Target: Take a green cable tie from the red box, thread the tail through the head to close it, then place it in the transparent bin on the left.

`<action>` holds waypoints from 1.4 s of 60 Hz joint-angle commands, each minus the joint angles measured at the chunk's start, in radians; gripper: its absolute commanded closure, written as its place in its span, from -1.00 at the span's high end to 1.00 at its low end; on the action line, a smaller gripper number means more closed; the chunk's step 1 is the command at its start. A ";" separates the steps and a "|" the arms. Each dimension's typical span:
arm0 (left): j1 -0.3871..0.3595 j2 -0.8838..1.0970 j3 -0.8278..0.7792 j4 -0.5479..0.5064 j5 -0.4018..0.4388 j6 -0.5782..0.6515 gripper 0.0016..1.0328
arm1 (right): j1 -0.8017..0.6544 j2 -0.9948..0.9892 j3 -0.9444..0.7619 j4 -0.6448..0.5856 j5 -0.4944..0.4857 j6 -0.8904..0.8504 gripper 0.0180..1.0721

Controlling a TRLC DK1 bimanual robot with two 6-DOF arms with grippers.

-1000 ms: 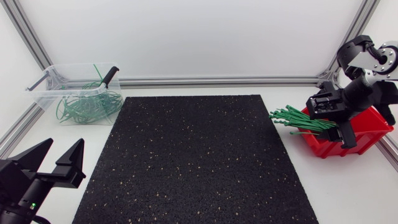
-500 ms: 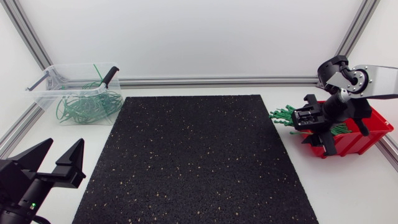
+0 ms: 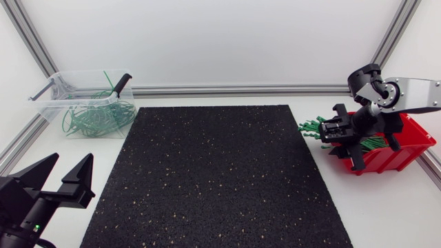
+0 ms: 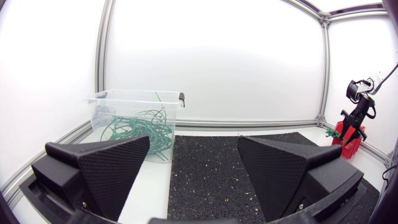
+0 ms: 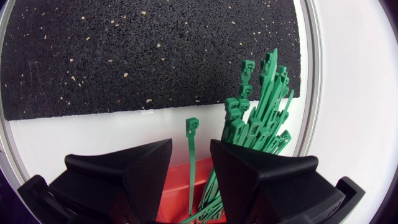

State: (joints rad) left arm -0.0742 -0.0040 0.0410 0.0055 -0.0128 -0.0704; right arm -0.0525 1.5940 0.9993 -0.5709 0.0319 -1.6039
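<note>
The green cable ties stick out of the red box in a bundle, their heads fanned past its edge toward the black mat. The right wrist view shows a single tie apart from that bundle. It runs along the gap between the two fingers of the right end effector, with its head just ahead of them. There is space on either side of it, so the end effector is open and grips nothing.

From overhead, the right end effector sits at the mat-side end of the red box, and the lone tie's head can be picked out. Far across the desk from the red box, the transparent bin holds looped green ties. The left end effector is spread wide open, well apart from the red box. In its own view the red box shows only small and distant.
</note>
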 commanded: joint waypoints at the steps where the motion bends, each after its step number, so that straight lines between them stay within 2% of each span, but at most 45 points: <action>1: 0.002 -0.008 -0.039 -0.021 -0.001 0.014 0.91 | 0.010 0.021 -0.024 0.009 0.010 0.001 -0.21; 9: 0.002 -0.008 -0.039 -0.021 -0.001 0.014 0.91 | 0.006 0.023 -0.022 0.013 0.011 0.001 -0.22; 13: 0.002 -0.008 -0.039 -0.021 -0.001 0.014 0.91 | 0.003 0.023 -0.024 0.011 0.011 -0.002 -0.50; 27: 0.002 -0.008 -0.039 -0.021 -0.001 0.014 0.91 | -0.003 0.021 -0.025 0.013 0.013 -0.004 -0.57; 38: 0.002 -0.008 -0.039 -0.021 -0.001 0.014 0.91 | 0.000 0.006 -0.030 0.013 0.013 -0.004 -0.76; 52: 0.004 -0.008 -0.038 -0.022 -0.001 0.014 0.91 | -0.001 -0.026 -0.031 0.009 0.014 -0.008 -0.79; 54: 0.002 -0.008 -0.038 -0.022 -0.001 0.014 0.91 | -0.001 -0.028 -0.030 0.009 0.014 -0.007 -0.89; 67: 0.002 -0.008 -0.038 -0.022 -0.001 0.014 0.91 | -0.001 -0.043 -0.033 0.005 0.020 -0.004 -0.89; 84: 0.001 -0.008 -0.038 -0.024 -0.001 0.014 0.91 | 0.000 -0.134 -0.010 -0.061 0.019 0.006 -0.89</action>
State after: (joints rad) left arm -0.0742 -0.0040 0.0410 0.0055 -0.0124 -0.0704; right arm -0.0483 1.5101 0.9928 -0.6037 0.0498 -1.6012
